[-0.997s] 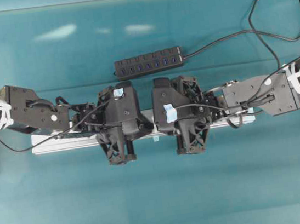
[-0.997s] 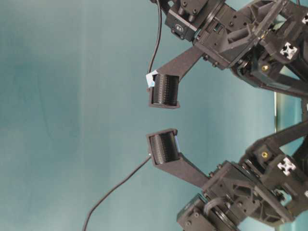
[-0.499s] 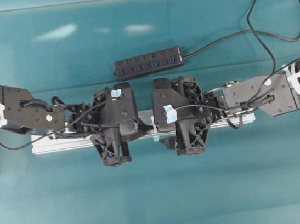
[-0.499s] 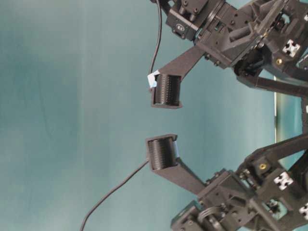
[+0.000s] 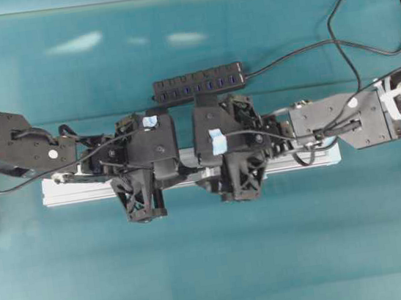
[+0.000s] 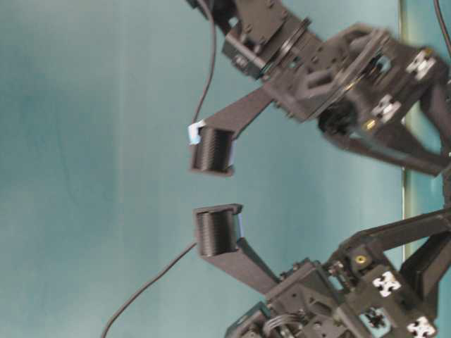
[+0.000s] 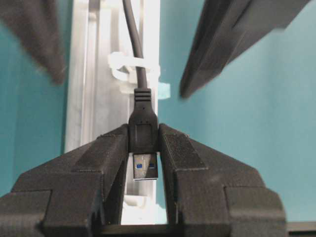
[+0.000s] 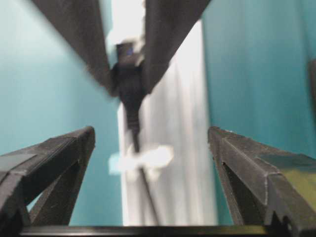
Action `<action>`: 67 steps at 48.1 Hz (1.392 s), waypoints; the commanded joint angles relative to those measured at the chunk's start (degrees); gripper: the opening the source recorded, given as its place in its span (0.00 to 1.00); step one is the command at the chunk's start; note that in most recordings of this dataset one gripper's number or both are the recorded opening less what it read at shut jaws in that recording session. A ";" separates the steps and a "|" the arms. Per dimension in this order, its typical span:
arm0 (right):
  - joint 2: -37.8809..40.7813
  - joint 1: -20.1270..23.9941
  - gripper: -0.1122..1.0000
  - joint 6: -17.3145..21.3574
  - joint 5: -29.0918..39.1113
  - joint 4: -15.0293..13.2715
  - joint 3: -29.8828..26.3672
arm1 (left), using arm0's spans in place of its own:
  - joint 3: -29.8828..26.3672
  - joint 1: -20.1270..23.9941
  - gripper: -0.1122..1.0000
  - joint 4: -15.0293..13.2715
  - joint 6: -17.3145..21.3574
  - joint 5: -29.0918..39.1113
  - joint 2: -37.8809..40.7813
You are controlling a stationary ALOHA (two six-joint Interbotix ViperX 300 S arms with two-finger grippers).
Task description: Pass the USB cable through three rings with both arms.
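In the left wrist view my left gripper (image 7: 143,129) is shut on the black plug of the USB cable (image 7: 143,133), its metal end pointing back toward the camera. The cord runs away from the plug through a white ring (image 7: 129,69) on the silver rail (image 7: 98,98). Another white ring (image 7: 140,207) shows under the jaws. My right gripper (image 8: 150,136) stands open over the same rail (image 8: 177,148), astride the threaded ring (image 8: 148,157) and touching nothing. The USB cable (image 8: 129,94) leads on to the left fingers (image 8: 163,44) beyond. From overhead both wrists hide the rings.
A black multi-port hub (image 5: 198,84) lies behind the rail (image 5: 312,157), its lead looping to the back right. Both arms (image 5: 149,153) (image 5: 229,146) sit side by side over the rail's middle. Teal table surface lies in front of them.
Both wrists have slid left along the rail and slightly toward the back. The right gripper's jaws have spread wide and let go of the cable. The left still holds the plug.
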 commanded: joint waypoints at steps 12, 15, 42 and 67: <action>-0.09 0.26 0.91 0.44 -1.67 -0.09 -1.32 | -1.67 0.53 0.31 0.09 0.09 -0.18 -3.78; -0.09 0.35 0.91 0.53 -1.67 0.00 -1.14 | -1.76 0.53 0.31 0.09 0.09 -0.18 -4.13; 1.05 0.70 0.79 0.53 -2.81 0.00 -1.32 | -1.93 0.53 0.31 0.09 0.09 -0.09 -4.57; 1.05 0.70 0.79 0.53 -2.81 0.00 -1.32 | -1.41 0.53 0.31 0.09 0.09 0.00 -5.19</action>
